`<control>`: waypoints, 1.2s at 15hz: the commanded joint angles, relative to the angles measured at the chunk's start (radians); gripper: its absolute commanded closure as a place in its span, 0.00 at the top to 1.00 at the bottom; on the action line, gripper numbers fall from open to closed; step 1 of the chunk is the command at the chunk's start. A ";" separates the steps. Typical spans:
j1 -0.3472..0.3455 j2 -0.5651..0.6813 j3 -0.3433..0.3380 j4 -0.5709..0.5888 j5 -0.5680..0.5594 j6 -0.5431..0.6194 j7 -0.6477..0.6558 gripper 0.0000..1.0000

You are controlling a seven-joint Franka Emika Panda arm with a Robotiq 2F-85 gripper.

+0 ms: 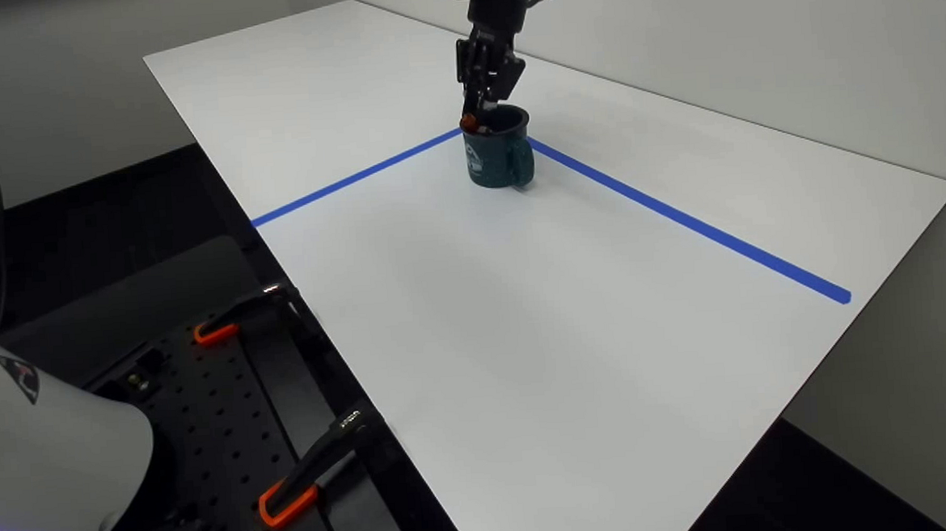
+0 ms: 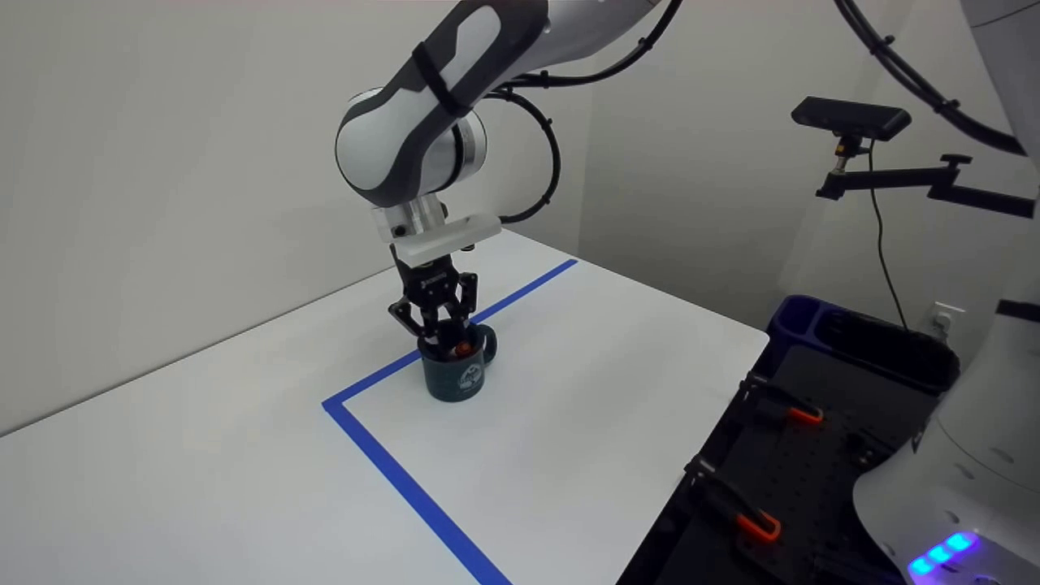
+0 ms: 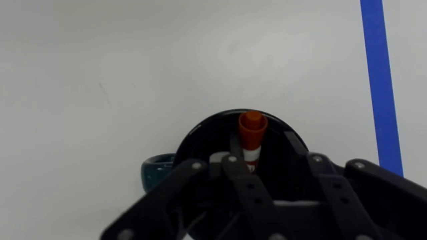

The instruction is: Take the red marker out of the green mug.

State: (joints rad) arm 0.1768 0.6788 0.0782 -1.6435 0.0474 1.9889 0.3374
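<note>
The green mug stands upright on the white table in both exterior views [image 1: 490, 163] [image 2: 453, 380] and below my fingers in the wrist view [image 3: 213, 135]. The red marker leans inside it, its orange-red end at the rim in the wrist view [image 3: 252, 135]; that end also shows in both exterior views [image 1: 470, 123] [image 2: 463, 349]. Its lower part is hidden in the mug. My gripper [image 3: 265, 143] is open, fingertips inside the mug mouth. The marker is between the fingers, close beside the left one in the wrist view; I cannot tell if they touch. The gripper also shows in both exterior views [image 1: 485, 103] [image 2: 445, 327].
Blue tape lines [image 1: 689, 220] [image 2: 414, 491] [image 3: 380, 83] run on the table [image 1: 575, 357] beside the mug. A wall [image 1: 753, 48] stands behind the table. Clamps [image 1: 289, 502] hold the near edge by the robot base. A dark blue bin [image 2: 792, 321] stands beyond the table.
</note>
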 commanded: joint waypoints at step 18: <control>-0.015 -0.082 -0.008 -0.014 0.048 -0.096 -0.025 0.05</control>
State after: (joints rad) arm 0.1692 0.6743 0.0657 -1.6376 0.0716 1.9545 0.3368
